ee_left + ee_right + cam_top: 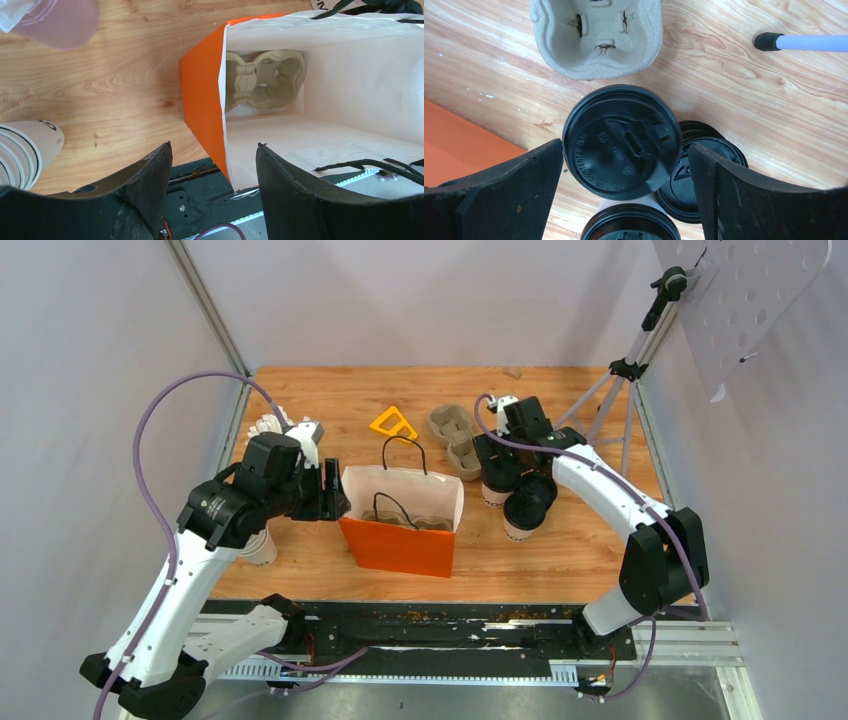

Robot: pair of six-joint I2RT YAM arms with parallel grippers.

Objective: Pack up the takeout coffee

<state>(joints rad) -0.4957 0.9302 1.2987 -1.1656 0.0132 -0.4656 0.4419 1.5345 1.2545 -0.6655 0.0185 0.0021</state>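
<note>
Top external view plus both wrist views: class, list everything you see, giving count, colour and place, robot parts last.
paper bag: one, orange outside, white inside, standing open mid-table
cup carriers: two, grey-brown; one on the table beyond the cups, the other in the bag's bottom
lidded cups: two, white with black lids, right of the bag
lidless cup stack: one, pale, left of the bag
triangle: one, yellow, behind the bag
tripod: one, black and white, right rear
table: one, wood
left gripper: one, black, open, at the bag's left edge
right gripper: one, black, open around a lidded cup
</note>
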